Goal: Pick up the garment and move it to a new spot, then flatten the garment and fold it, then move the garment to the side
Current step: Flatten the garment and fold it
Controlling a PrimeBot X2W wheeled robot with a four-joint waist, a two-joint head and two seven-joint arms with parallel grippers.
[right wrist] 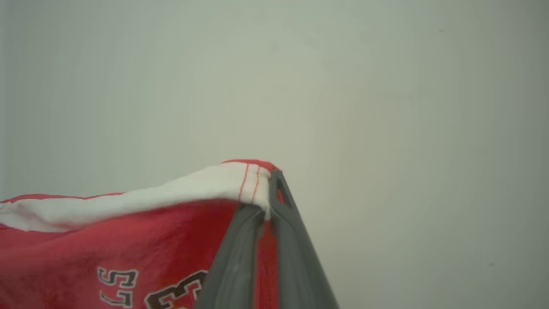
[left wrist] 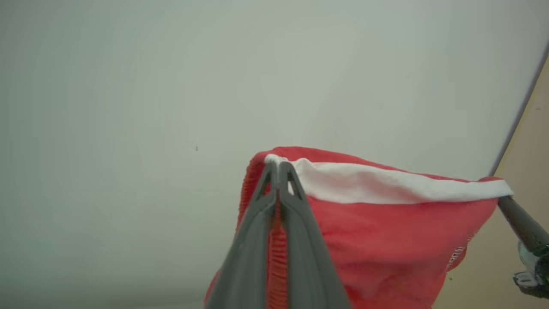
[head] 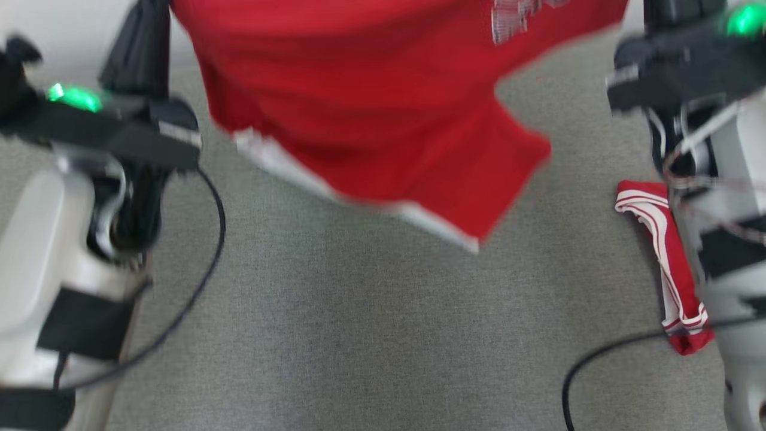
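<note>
Carry step, I'd say: left gripper (left wrist: 278, 171) and right gripper (right wrist: 266, 189) both clamped on the white hem of the garment (head: 371, 102), which hangs between your fingertips above the grey surface (head: 359, 335). Next — lower it, hem taut, lay flat.

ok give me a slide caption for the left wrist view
Left claw shut on the white-trimmed edge of the red garment, holding it up against a pale wall

head view: from above, facing down on grey surface (head: 359, 335), near | left wrist view: along left gripper (left wrist: 278, 169), facing pale wall (left wrist: 128, 86), very near | right wrist view: likewise along right gripper (right wrist: 268, 193) | shared: red garment (head: 371, 90)
</note>
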